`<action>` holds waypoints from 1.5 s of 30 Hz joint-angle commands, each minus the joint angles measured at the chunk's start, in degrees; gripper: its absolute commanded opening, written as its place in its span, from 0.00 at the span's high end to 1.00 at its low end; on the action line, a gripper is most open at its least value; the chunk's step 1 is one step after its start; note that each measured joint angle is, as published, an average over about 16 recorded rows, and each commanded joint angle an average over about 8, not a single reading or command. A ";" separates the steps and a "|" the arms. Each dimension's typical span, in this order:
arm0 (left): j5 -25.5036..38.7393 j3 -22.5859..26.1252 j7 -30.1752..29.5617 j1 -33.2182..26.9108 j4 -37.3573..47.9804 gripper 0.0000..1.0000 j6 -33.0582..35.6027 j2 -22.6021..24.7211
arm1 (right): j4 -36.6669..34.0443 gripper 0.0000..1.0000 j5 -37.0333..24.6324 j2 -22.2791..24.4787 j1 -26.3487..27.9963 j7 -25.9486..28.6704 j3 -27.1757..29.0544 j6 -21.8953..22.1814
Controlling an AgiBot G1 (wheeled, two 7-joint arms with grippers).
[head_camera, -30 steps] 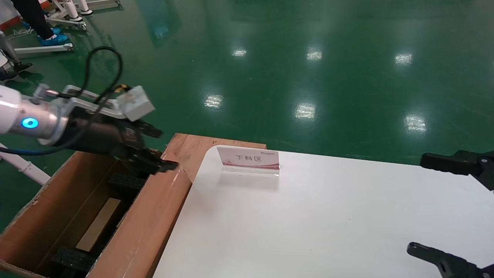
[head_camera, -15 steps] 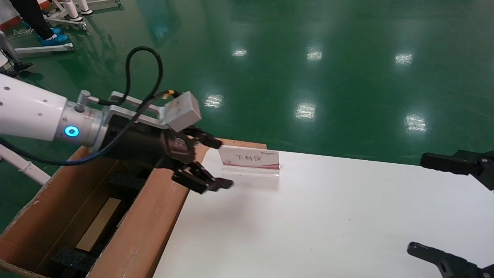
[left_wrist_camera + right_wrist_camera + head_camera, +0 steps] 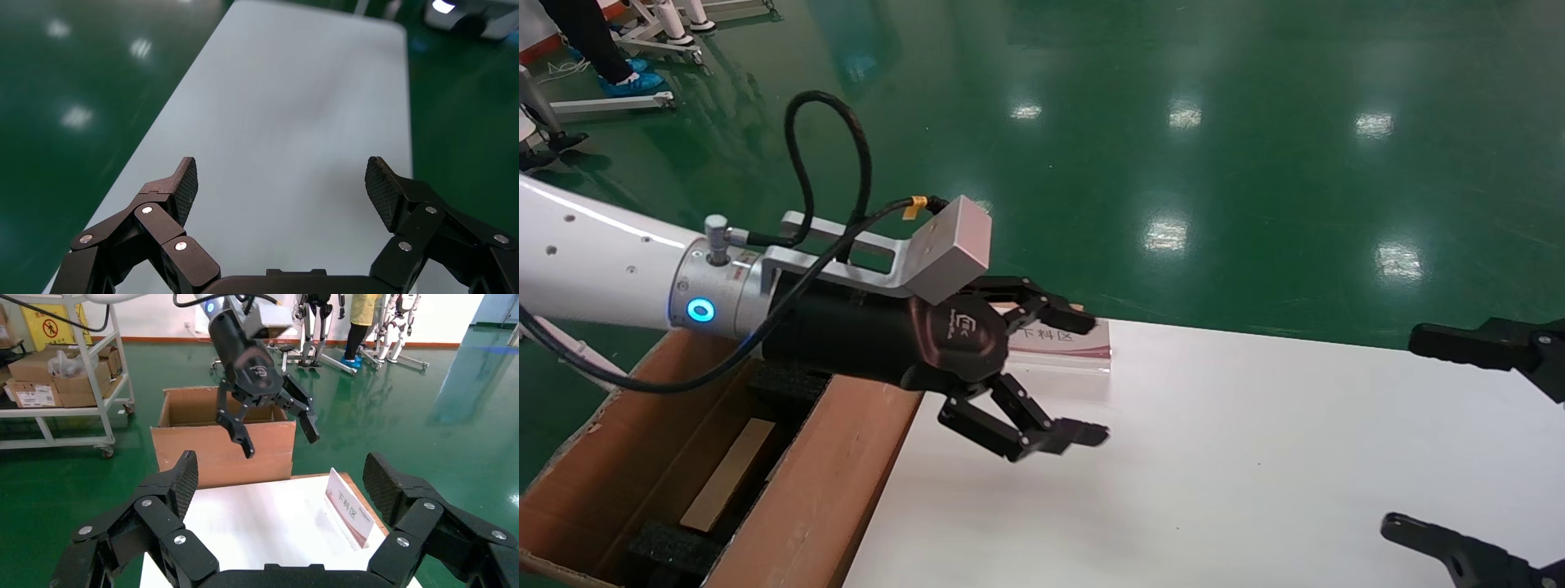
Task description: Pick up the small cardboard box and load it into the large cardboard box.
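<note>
The large cardboard box (image 3: 829, 482) stands open beside the table's left end, with black foam blocks (image 3: 670, 545) inside. Between the blocks lies the small cardboard box (image 3: 727, 474), showing a pale tan face. My left gripper (image 3: 1083, 374) hangs open and empty over the white table (image 3: 1214, 457), just in front of the sign; the left wrist view shows only bare table (image 3: 294, 92) between its fingers (image 3: 183, 184). My right gripper (image 3: 1401, 429) is parked open at the table's right end. From there I see the left gripper (image 3: 280, 442) in front of the large cardboard box (image 3: 223, 447).
A clear stand with a pink-and-white sign (image 3: 1062, 347) sits at the table's far left corner, also in the right wrist view (image 3: 349, 508). A shelf cart with cartons (image 3: 61, 373) and a person stand beyond the box. Green floor surrounds the table.
My left gripper has swung right, from the large box's mouth out over the table by the sign, open and empty throughout. The right arm has not moved.
</note>
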 commanded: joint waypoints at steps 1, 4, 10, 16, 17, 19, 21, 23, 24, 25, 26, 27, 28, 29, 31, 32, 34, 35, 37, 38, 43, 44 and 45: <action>-0.82 -3.72 1.09 2.81 -0.19 0.00 1.00 0.52 | 0.01 0.00 -0.03 -0.01 -0.01 0.02 0.04 -0.02; -2.05 -9.28 2.73 7.00 -0.48 0.00 2.50 1.30 | 0.03 0.00 -0.06 -0.04 -0.02 0.05 0.09 -0.04; -4.51 -20.41 6.00 15.39 -1.05 0.00 5.50 2.87 | 0.06 0.00 -0.14 -0.08 -0.05 0.12 0.20 -0.08; -6.93 -31.33 9.21 23.62 -1.62 0.00 8.44 4.40 | 0.10 0.00 -0.22 -0.12 -0.08 0.18 0.31 -0.13; -7.25 -32.80 9.64 24.73 -1.69 0.00 8.84 4.61 | 0.10 0.00 -0.23 -0.13 -0.08 0.19 0.33 -0.14; -7.73 -34.95 10.28 26.35 -1.79 0.00 9.42 4.91 | 0.11 0.00 -0.26 -0.14 -0.09 0.22 0.37 -0.15; -8.01 -36.20 10.66 27.29 -1.85 0.00 9.76 5.09 | 0.12 0.00 -0.28 -0.16 -0.10 0.24 0.41 -0.17; -8.09 -36.54 10.77 27.55 -1.85 0.00 9.86 5.14 | 0.14 0.00 -0.31 -0.17 -0.11 0.26 0.44 -0.18; -8.09 -36.54 10.78 27.55 -1.85 0.00 9.86 5.14 | 0.14 0.00 -0.32 -0.18 -0.12 0.27 0.46 -0.19; -8.10 -36.53 10.78 27.54 -1.85 0.00 9.86 5.14 | 0.15 0.00 -0.33 -0.19 -0.12 0.28 0.48 -0.20; -8.10 -36.53 10.78 27.54 -1.84 0.00 9.86 5.14 | 0.15 0.00 -0.34 -0.19 -0.12 0.29 0.49 -0.20; -8.15 -36.83 10.80 27.74 -1.85 0.00 9.91 5.16 | 0.15 0.00 -0.34 -0.19 -0.12 0.29 0.50 -0.20; -8.20 -37.10 10.81 27.91 -1.86 0.00 9.96 5.18 | 0.14 0.00 -0.35 -0.19 -0.12 0.30 0.52 -0.20; -8.25 -37.36 10.82 28.08 -1.87 0.00 10.00 5.20 | 0.14 0.00 -0.35 -0.19 -0.13 0.30 0.53 -0.20; -8.35 -37.80 10.85 28.37 -1.88 0.00 10.08 5.24 | 0.14 0.00 -0.35 -0.19 -0.13 0.31 0.54 -0.20; -8.39 -37.99 10.86 28.50 -1.89 0.00 10.11 5.25 | 0.13 0.00 -0.35 -0.19 -0.13 0.31 0.54 -0.20; -8.47 -38.33 10.88 28.74 -1.91 0.00 10.17 5.28 | 0.13 0.00 -0.35 -0.19 -0.13 0.31 0.55 -0.19; -8.45 -38.17 10.87 28.65 -1.90 0.00 10.15 5.27 | 0.13 0.00 -0.36 -0.19 -0.13 0.31 0.55 -0.20; -8.40 -37.89 10.87 28.49 -1.90 0.00 10.10 5.25 | 0.14 0.00 -0.36 -0.19 -0.14 0.31 0.56 -0.20; -8.38 -37.76 10.86 28.41 -1.90 0.00 10.08 5.24 | 0.14 0.00 -0.36 -0.19 -0.14 0.31 0.56 -0.20; -8.27 -37.30 10.85 28.12 -1.88 0.00 10.00 5.21 | 0.14 0.00 -0.36 -0.19 -0.14 0.31 0.56 -0.21; -8.26 -37.23 10.84 28.07 -1.88 0.00 9.99 5.21 | 0.14 0.00 -0.36 -0.20 -0.14 0.31 0.56 -0.21; -8.25 -37.17 10.84 28.04 -1.87 0.00 9.98 5.20 | 0.15 0.00 -0.36 -0.20 -0.14 0.31 0.56 -0.21</action>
